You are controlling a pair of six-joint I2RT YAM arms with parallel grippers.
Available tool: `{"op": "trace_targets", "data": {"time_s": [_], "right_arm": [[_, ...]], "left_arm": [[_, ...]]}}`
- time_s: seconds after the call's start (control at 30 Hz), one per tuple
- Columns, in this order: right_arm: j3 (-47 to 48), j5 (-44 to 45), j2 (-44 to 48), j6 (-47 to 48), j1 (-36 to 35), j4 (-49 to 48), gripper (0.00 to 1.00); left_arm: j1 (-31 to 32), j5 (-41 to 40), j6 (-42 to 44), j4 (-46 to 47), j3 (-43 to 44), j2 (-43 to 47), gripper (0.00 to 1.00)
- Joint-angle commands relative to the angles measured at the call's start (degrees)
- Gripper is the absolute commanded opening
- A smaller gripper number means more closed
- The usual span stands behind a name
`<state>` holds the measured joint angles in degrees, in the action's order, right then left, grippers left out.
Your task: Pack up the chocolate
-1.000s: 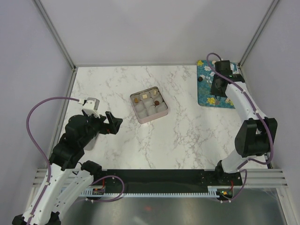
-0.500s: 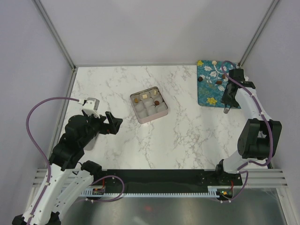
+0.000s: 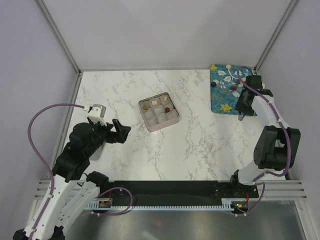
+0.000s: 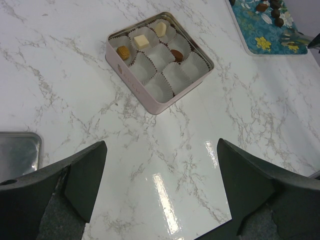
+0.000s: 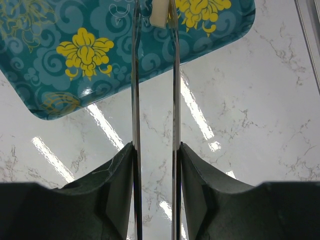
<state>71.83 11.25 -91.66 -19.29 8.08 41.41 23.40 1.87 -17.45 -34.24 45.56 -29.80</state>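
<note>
The pink tin (image 3: pixel 146 121) stands mid-table with white paper cups; several chocolates lie in its far cups: a caramel one (image 4: pixel 123 52), a cream square (image 4: pixel 141 41), a yellowish one (image 4: pixel 160 28) and a brown one (image 4: pixel 176 55). More chocolates (image 3: pixel 233 88) lie on the teal flowered tray (image 3: pixel 222 98) at the far right. My right gripper (image 5: pixel 155 150) is shut on the metal tongs (image 5: pixel 136 75), whose tips are still apart around a cream-white chocolate (image 5: pixel 159 12) at the tray's near edge (image 5: pixel 60 75). My left gripper (image 4: pixel 160 165) is open and empty, left of the tin.
A silver metal lid (image 4: pixel 17 150) lies on the table under my left arm. The tray (image 4: pixel 260 35) sits against the right wall. Marble table (image 3: pixel 200 135) between tin and tray; frame posts at the back corners.
My right arm has swung from over the tray's far part toward its near right edge, tongs in hand. The left arm has not moved.
</note>
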Motion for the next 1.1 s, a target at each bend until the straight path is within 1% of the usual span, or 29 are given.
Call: {"op": "trace_targets", "data": {"time_s": [0.0, 0.17, 0.4, 0.53, 0.73, 0.83, 0.97, 1.03, 1.07], "right_arm": [[0.06, -0.35, 0.08, -0.22, 0.36, -2.30, 0.47], [-0.11, -0.70, -0.45, 0.13, 0.62, -2.65, 0.45], [0.15, -1.58, -0.45, 0.57, 0.54, -2.65, 0.37], [0.50, -2.98, -0.01, 0.57, 0.63, -2.56, 0.33], [1.03, -5.88, 1.65, 0.83, -0.34, -2.38, 0.30], [1.55, -6.23, 2.53, 0.83, -2.01, -2.12, 0.30], [3.39, -6.76, 3.41, 0.83, -6.65, -1.42, 0.30], [4.89, -7.20, 3.68, 0.74, -7.81, -0.89, 0.30], [5.50, -7.46, 3.85, 0.40, -10.86, -0.63, 0.29]], "left_arm": [[0.16, 0.24, 1.72, 0.58, 0.32, 0.01, 1.00], [0.16, 0.06, 1.81, 0.58, 0.32, 0.01, 1.00], [0.16, 0.07, 1.72, 0.58, 0.32, 0.01, 1.00], [0.16, 0.07, 1.72, 0.58, 0.32, 0.09, 1.00], [0.16, 0.15, 1.81, 0.58, 0.32, 0.18, 1.00], [0.16, 0.06, 1.72, 0.58, 0.32, 0.18, 1.00], [0.16, 0.06, 1.81, 0.49, 0.32, 0.18, 1.00], [0.16, 0.06, 1.72, 0.58, 0.32, 0.18, 1.00], [0.16, -0.02, 1.72, 0.58, 0.32, 0.18, 1.00]]}}
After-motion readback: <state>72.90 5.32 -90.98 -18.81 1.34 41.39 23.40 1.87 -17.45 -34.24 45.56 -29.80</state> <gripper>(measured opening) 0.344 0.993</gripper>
